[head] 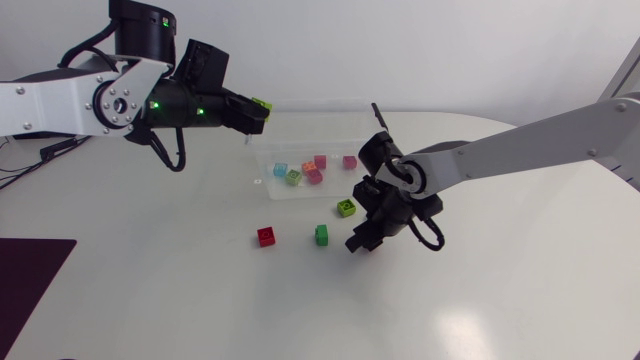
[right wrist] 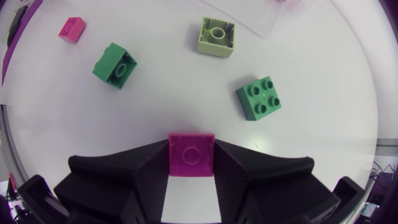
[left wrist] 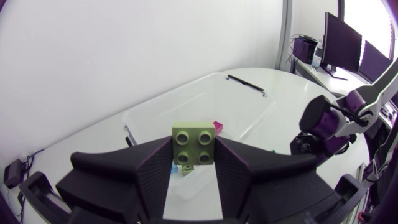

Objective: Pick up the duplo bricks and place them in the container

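Left gripper (left wrist: 193, 157) clamps a studded, seemingly plastic brick (left wrist: 193, 144).

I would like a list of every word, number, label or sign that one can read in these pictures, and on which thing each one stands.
None: no view shows any readable text.
Studs of the light green brick and of the studs-up green brick: any marks on them are too small to read.
Magenta brick and container: no print shows.

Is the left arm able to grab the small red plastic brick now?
Probably not yet: the left gripper is shut on a light green plastic brick. The red brick itself lies free, nothing covering it.
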